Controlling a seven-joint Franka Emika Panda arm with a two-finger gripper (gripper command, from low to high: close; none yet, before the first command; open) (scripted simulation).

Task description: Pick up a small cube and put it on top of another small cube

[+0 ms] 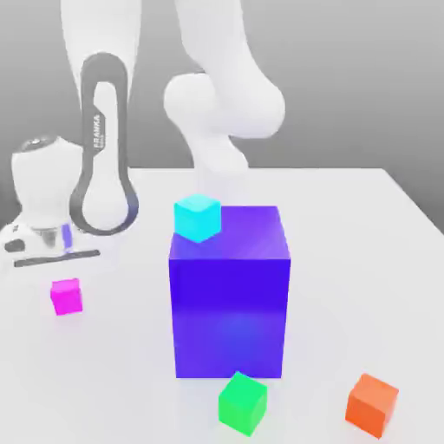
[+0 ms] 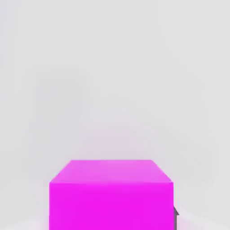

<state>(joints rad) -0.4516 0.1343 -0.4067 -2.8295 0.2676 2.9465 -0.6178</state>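
Grey, plain background (image 1: 347, 104) stands behind a smooth white counter (image 1: 347, 260), whose far edge we see running straight across the exterior view. On the counter we note a large, deep blue-purple block (image 1: 230, 316), upright near the middle. A small, bright cyan cube (image 1: 198, 218) sits on the block's top face, towards the exterior view's left. We record a small, vivid green cube (image 1: 243, 404) on the near side of the block, turned at an angle to it; whether the two touch, we cannot tell. A small orange-red cube (image 1: 372, 405) lies well apart from the block, towards the exterior view's right, and is also turned at an angle. We find the white robot arm with dark grey trim (image 1: 104, 139) reaching down at the exterior view's left. Its hand (image 1: 67, 295) is near the small, bright magenta cube (image 1: 67, 297), the task's item, well apart from the block on the exterior view's left. In the hand view we observe this cube close up, with its top face and one side face visible and a narrow dark edge alongside it. We cannot tell whether its underside touches the counter.
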